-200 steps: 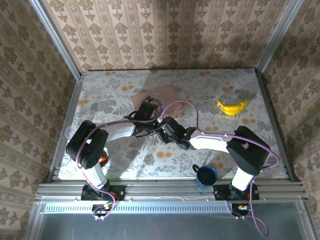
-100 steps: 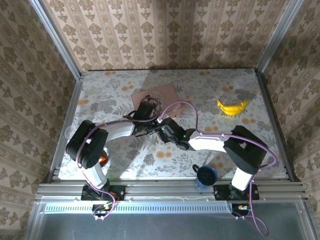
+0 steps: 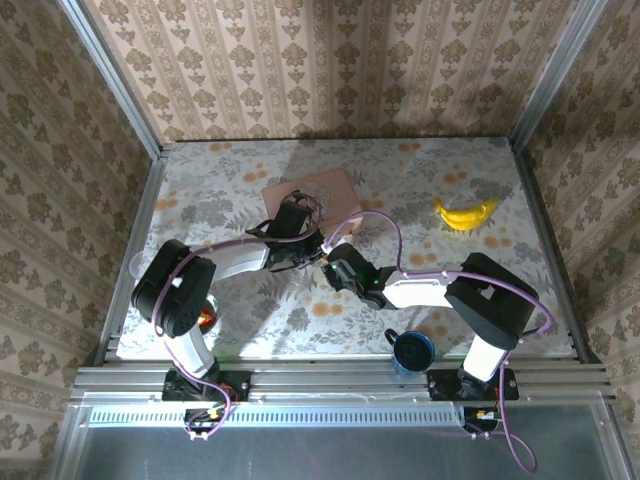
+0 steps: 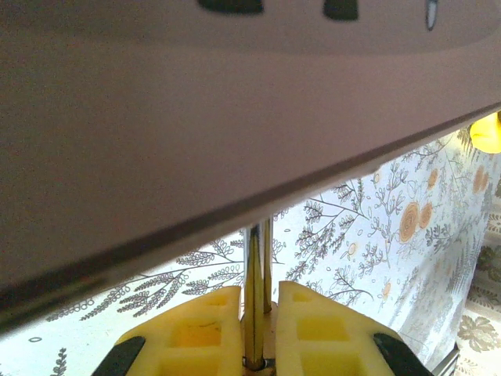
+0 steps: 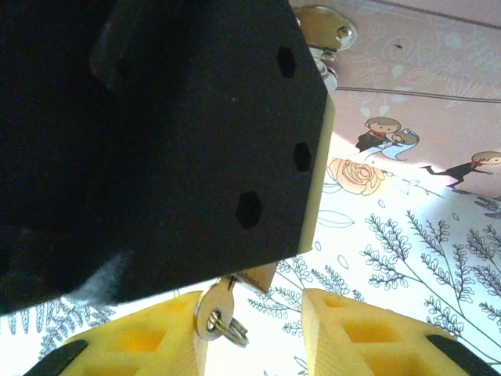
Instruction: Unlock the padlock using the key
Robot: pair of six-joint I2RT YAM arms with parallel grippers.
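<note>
The flowered tabletop [image 3: 450,170] carries a pink box [image 3: 325,188] at the back. Just in front of it the two arms meet nose to nose.

The left claw [image 4: 258,291] is pinched nearly closed on the padlock [image 5: 257,276]. In its wrist view a thin silvery and brass strip of the padlock stands upright between the yellow pads [image 4: 200,329], held just off the box's edge and above the tabletop.

The right claw [image 5: 254,301] stands partly apart, its pads on either side of the padlock's lower end with clear space between them. It holds nothing firmly as far as I can see.

The key [image 5: 210,313], on its small ring, hangs from the brass underside of the padlock, close against the right claw's left pad.

Judging by this, the padlock is picked up and steadied, and the key looks seated in the keyhole. What is left is to close on the key's head, turn it, and free the loop. I cannot tell whether the loop has sprung.
</note>
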